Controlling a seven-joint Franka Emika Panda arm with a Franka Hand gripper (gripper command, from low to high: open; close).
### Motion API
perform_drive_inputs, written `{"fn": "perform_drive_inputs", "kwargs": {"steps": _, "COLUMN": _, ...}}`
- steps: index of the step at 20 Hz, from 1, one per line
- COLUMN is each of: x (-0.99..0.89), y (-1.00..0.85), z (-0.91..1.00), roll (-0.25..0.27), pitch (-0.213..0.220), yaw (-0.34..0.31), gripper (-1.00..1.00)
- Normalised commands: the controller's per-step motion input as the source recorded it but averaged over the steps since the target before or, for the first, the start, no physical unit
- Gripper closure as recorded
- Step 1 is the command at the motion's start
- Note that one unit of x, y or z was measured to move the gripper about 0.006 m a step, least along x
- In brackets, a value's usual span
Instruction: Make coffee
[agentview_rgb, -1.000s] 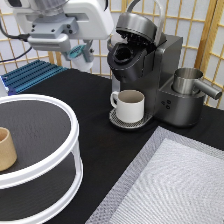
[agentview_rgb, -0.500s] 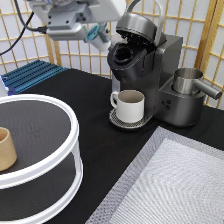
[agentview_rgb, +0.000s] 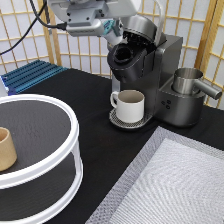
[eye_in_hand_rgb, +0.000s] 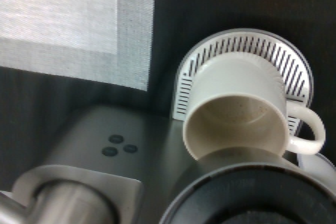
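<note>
Above the coffee machine (agentview_rgb: 150, 75), your gripper (agentview_rgb: 111, 31) hovers by the raised lid; I cannot tell its grasp. Below the brew head, the cream mug (agentview_rgb: 129, 105) waits on the drip tray (eye_in_hand_rgb: 289, 60) to catch coffee.

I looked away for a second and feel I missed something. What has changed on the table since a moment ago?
The robot arm with its gripper has swung across the exterior view's top, from the left toward the right, and now hangs beside the open top of the coffee machine. Whether it holds anything does not show. The cream mug on the drip tray, the tan cup and the round white stand have stayed put.
</note>
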Motion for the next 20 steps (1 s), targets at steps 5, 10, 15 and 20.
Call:
{"fn": "perform_drive_inputs", "kwargs": {"steps": 5, "x": 0.14, "y": 0.44, "z": -0.04, "roll": -0.056, "pitch": 0.034, "yaw": 0.001, "gripper": 1.0}}
{"fn": "perform_drive_inputs", "kwargs": {"steps": 10, "x": 0.03, "y": 0.18, "z": -0.25, "roll": -0.038, "pitch": 0.015, "yaw": -0.023, "gripper": 1.0}}
{"fn": "perform_drive_inputs", "kwargs": {"steps": 15, "x": 0.0, "y": 0.15, "z": -0.2, "roll": -0.042, "pitch": 0.009, "yaw": -0.044, "gripper": 1.0}}
{"fn": "perform_drive_inputs", "kwargs": {"steps": 20, "x": 0.06, "y": 0.19, "z": -0.02, "roll": -0.044, "pitch": 0.025, "yaw": -0.051, "gripper": 1.0}}
